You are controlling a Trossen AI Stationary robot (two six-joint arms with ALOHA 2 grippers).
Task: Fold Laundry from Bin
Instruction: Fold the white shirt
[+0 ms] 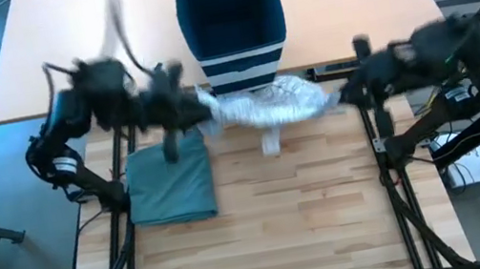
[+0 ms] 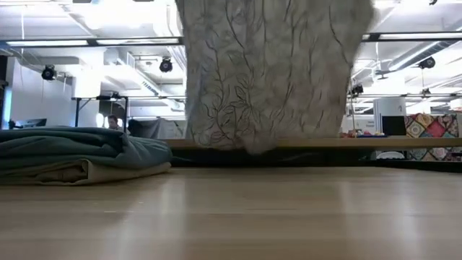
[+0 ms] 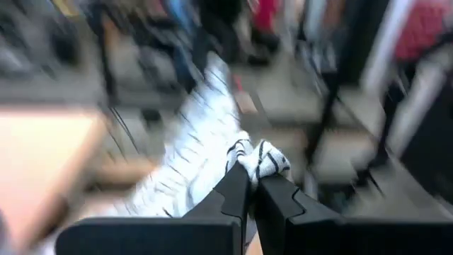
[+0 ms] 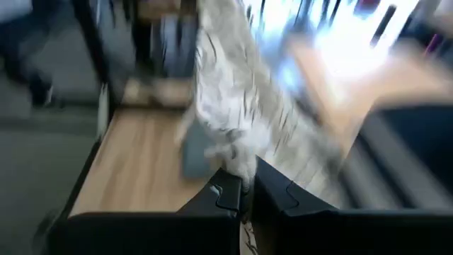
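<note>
Held garment: a pale patterned cloth point(image 1: 269, 106) hangs stretched between the two grippers above the desk point(image 1: 274, 226), just in front of the bin (its lower edge close to the desk surface in the low view).
Left gripper point(image 1: 203, 111): fingers clamped on one end of the cloth.
Right gripper point(image 1: 342, 96): fingers pinched on the other end.
Bin point(image 1: 232, 25): navy with white stripes, at the desk's far edge, middle.
Folded teal garment point(image 1: 171, 186): lies flat near the desk's left edge.

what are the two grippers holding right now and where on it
Both hold one pale patterned cloth, stretched between them above the table: the left gripper pinches one end, the right gripper the other.
</note>
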